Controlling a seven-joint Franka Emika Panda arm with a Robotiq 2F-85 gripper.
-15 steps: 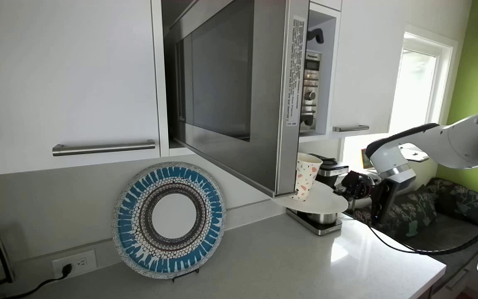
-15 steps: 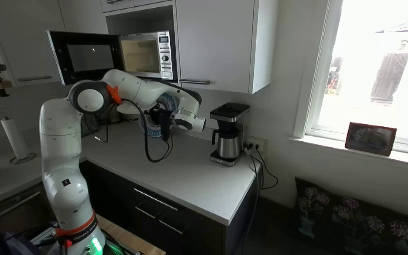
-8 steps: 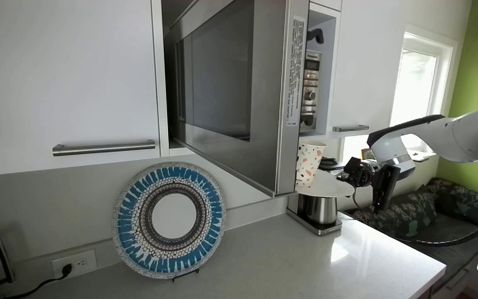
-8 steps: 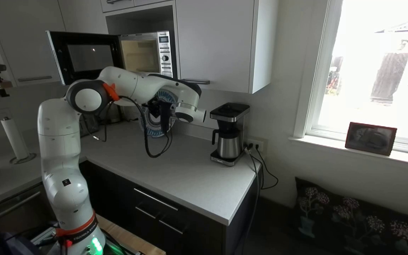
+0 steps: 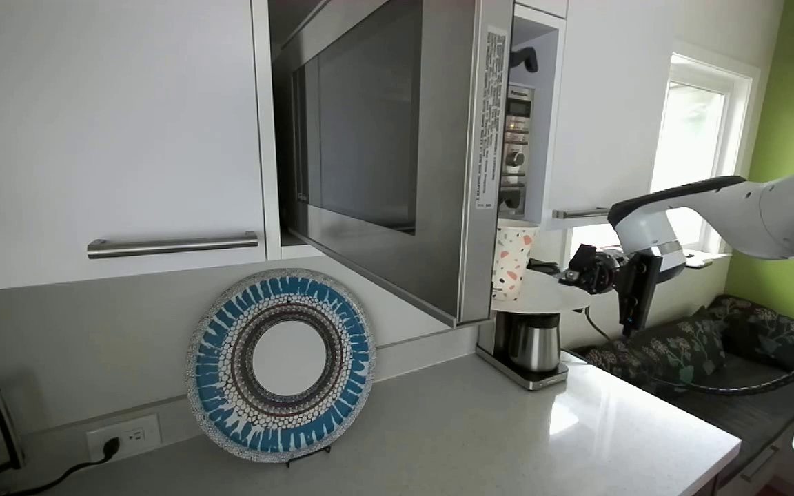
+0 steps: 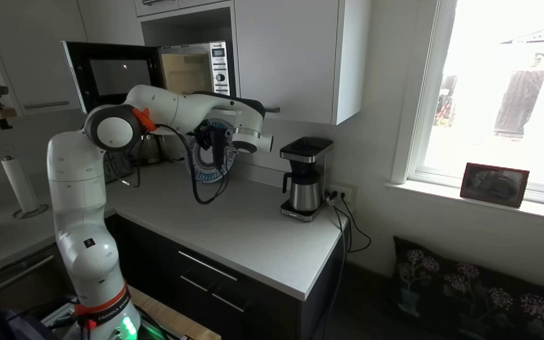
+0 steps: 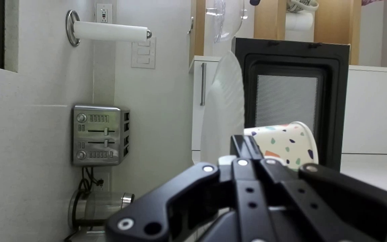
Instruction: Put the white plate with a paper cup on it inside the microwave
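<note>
Plate [image 5: 554, 297], white and flute-edged, sits clamped at its right rim in my narrow pincer [image 7: 246, 146], a tapering, colour-flecked paper cup [image 5: 513, 262] standing on it.

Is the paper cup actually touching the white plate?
Touching: in an exterior view, the paper cup stands with its base on the white plate, no gap showing beneath.
</note>
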